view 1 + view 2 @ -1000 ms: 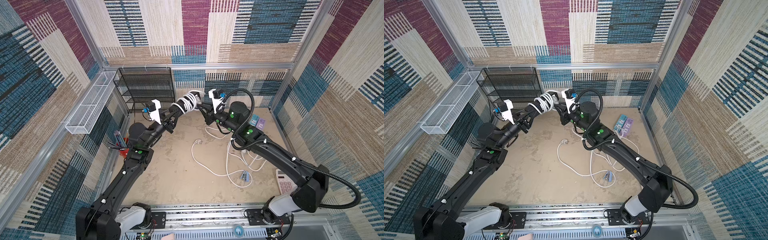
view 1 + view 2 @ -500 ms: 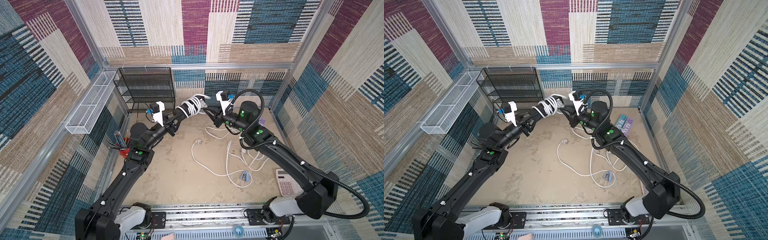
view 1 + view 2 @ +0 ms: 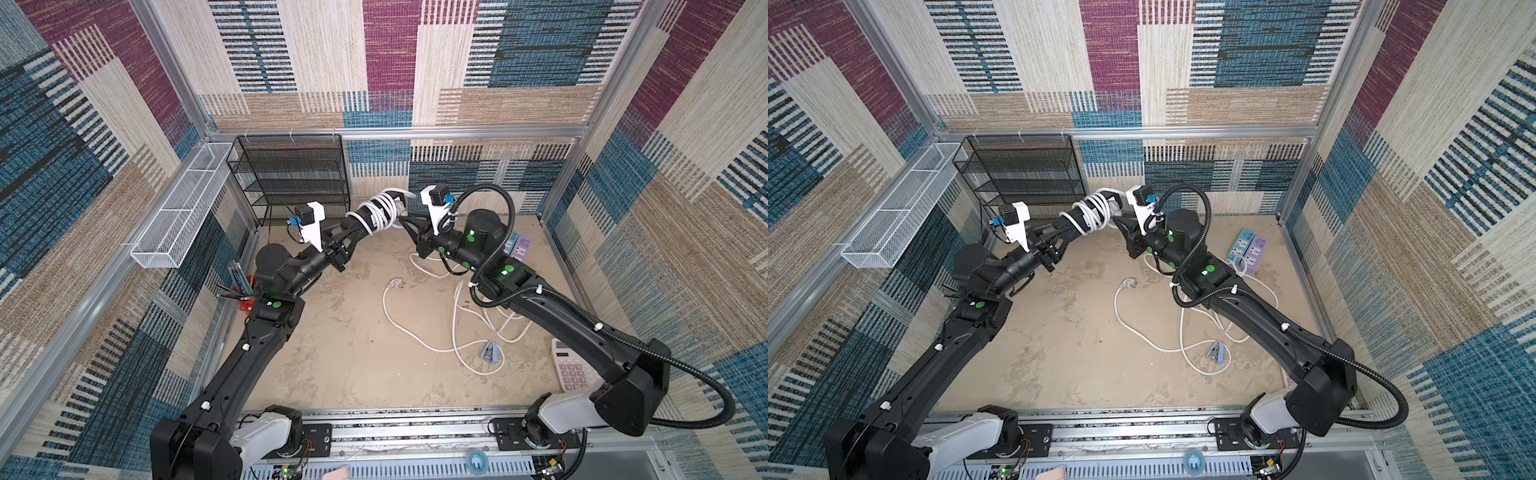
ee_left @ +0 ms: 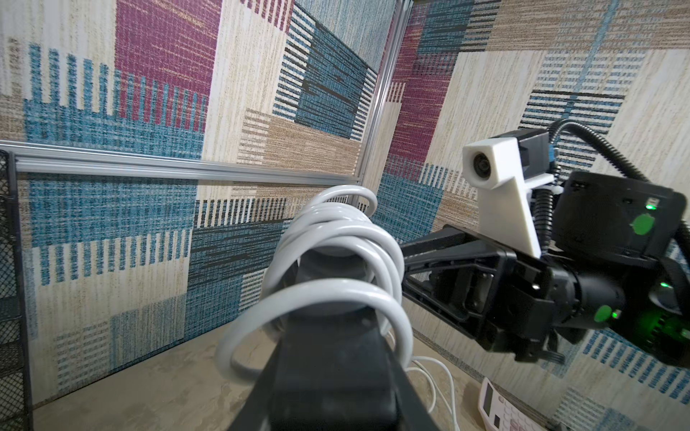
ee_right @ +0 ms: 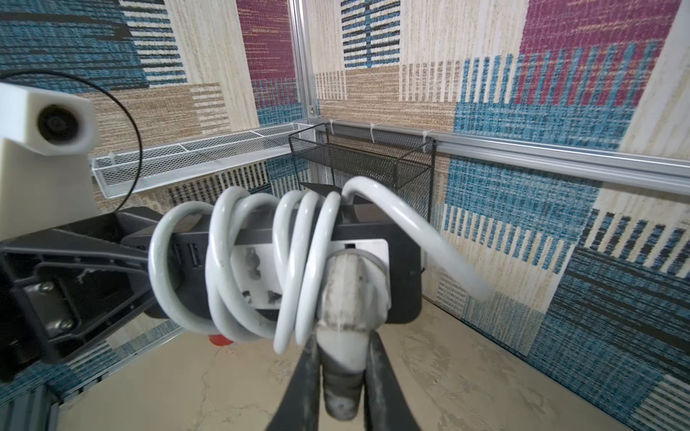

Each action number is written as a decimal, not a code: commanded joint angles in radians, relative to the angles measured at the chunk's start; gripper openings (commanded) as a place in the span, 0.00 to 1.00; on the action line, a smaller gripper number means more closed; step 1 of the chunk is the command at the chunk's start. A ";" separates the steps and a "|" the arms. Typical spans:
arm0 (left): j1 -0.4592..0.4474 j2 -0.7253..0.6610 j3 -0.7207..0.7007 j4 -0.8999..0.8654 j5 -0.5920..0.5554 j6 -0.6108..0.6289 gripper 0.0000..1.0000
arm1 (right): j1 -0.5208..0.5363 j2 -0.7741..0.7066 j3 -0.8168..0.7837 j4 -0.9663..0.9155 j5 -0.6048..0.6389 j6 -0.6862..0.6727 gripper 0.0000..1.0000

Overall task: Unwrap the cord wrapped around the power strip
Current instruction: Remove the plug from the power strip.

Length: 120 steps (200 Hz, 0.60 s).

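A black power strip [image 3: 360,217] hangs in the air near the back wall, with a white cord [image 3: 383,206] coiled several times around it. My left gripper [image 3: 352,227] is shut on one end of the strip. My right gripper [image 3: 405,217] is shut on the cord's white plug [image 5: 347,298] at the strip's other end. The right wrist view shows the strip [image 5: 401,261], its coils [image 5: 224,261], and the plug between my fingers [image 5: 341,358]. In the left wrist view the coils [image 4: 336,239] hide most of the strip [image 4: 328,336]. A top view shows the same strip [image 3: 1073,218] held between both grippers.
A black mesh shelf [image 3: 291,178] stands right behind the strip, beside a white wire basket [image 3: 178,208] on the left wall. On the floor lie another loose white cord [image 3: 415,332], a clip [image 3: 488,349], pastel power strips [image 3: 519,245], a pink calculator [image 3: 573,370] and a red pen cup [image 3: 245,291].
Both arms and the strip drifted slightly to the right, then back a little. Both grips are unchanged.
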<state>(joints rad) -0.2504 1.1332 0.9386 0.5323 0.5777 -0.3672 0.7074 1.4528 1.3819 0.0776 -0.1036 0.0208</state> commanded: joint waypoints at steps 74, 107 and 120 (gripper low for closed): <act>0.002 -0.025 0.016 -0.093 -0.053 0.073 0.00 | -0.033 -0.056 -0.048 0.108 0.025 -0.005 0.02; 0.021 -0.017 0.032 -0.109 -0.039 0.068 0.00 | -0.151 -0.123 -0.092 0.091 -0.049 0.009 0.02; 0.032 -0.009 0.035 -0.099 -0.026 0.054 0.00 | -0.186 -0.135 -0.102 0.089 -0.080 0.015 0.02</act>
<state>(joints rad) -0.2508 1.1164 0.9630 0.4515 0.6052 -0.3370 0.6060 1.3586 1.2964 0.0780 -0.2352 0.0006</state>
